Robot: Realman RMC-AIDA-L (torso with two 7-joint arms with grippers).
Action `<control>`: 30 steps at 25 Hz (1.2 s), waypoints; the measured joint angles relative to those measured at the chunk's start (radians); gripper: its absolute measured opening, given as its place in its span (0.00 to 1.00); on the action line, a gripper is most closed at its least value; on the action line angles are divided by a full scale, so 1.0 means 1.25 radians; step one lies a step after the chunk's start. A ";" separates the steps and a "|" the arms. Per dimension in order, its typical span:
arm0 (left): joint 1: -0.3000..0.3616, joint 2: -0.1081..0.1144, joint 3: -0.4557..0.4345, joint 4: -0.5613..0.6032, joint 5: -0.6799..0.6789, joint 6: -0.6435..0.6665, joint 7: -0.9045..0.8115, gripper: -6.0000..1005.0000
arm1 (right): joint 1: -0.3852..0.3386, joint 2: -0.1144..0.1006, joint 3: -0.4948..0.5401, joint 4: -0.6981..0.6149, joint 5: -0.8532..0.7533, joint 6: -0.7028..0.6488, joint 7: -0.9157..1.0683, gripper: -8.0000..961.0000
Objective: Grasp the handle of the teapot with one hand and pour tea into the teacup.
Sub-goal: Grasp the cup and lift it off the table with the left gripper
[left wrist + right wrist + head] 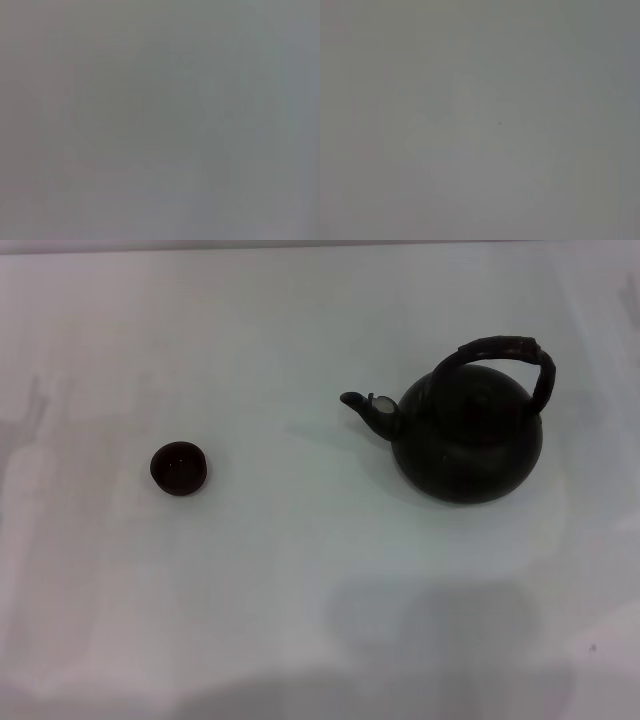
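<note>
You'll find the teapot (468, 435) at three o'clock, spout aimed at the teacup (179, 467) at nine, its handle (505, 355) upright for grasping; neither claw shows, so I cannot tell their state.

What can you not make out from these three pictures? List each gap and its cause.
- Both pincers: outside the head view; wrist views show only blank grey.
- Contents of the teacup: head view, interior too dark.
- Contents of the teapot: head view, closed dark body.
- Handle wrapping detail: too small.

A black-green teapot (467, 435) with a reddish-tinted ribbed handle (505, 352) is sitting opposite a dark brown teacup (179, 467) on a white table (300, 590).
</note>
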 joint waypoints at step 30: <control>0.020 0.000 0.000 -0.032 0.315 -0.077 -0.021 0.88 | -0.017 -0.004 -0.004 -0.031 0.000 -0.007 0.001 0.91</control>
